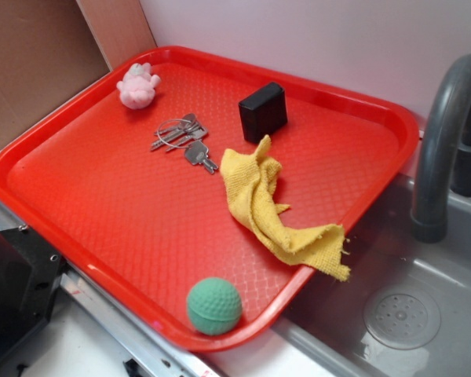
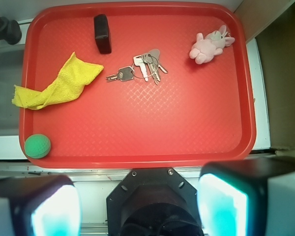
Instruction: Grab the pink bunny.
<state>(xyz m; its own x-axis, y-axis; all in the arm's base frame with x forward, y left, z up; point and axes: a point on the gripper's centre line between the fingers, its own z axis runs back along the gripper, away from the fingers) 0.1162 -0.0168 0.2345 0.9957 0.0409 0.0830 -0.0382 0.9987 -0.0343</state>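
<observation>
Alone, pink bunny (image 2: 210,45) lies in red tray's (image 2: 137,147) corner.
Keys (image 2: 140,69) sit nearby; open gripper (image 2: 137,209) hovers beyond the opposite rim.

Red tray (image 1: 55,204) with keys (image 1: 184,140), yellow cloth (image 1: 271,204), green ball (image 1: 214,305), perhaps a black box (image 1: 262,111).

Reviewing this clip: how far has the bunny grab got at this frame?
Nothing looks done yet. The pink bunny lies untouched in a far corner of the red tray, apart from the keys. In the wrist view the gripper is open and empty, high above the tray's near edge; it does not show in the exterior view. Left: move over the bunny, descend, close on it and lift.
</observation>
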